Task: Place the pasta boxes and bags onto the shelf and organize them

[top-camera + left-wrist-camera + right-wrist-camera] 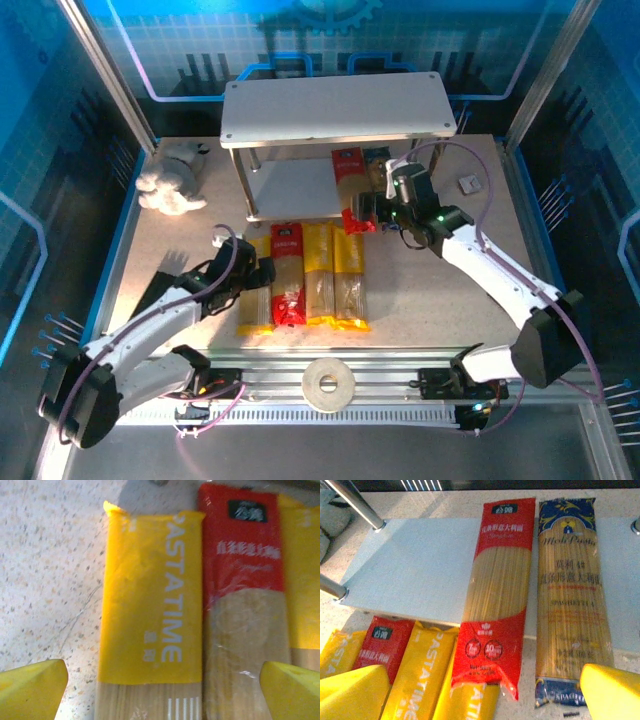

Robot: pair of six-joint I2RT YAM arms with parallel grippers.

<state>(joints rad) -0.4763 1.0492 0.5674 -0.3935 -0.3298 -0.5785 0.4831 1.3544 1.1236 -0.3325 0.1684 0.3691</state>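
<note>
Spaghetti packs (300, 275) lie four abreast on the tabletop (440, 290) before the shelf (335, 105), two more on its lower board (285, 185), left half bare. Left wrist: left gripper (160, 690) spread wide over a yellow PASTATIME pack (150, 610) touching a red pack (245, 580). Right wrist: right gripper (485, 690) open above the shelved red pack (497, 595), which overhangs the board's front edge.

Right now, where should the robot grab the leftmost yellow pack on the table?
Probably across its narrow width near the middle, from straight above. The yellow pack lies flat, long and thin; its left edge is free, but the red pack touches its right edge.
</note>
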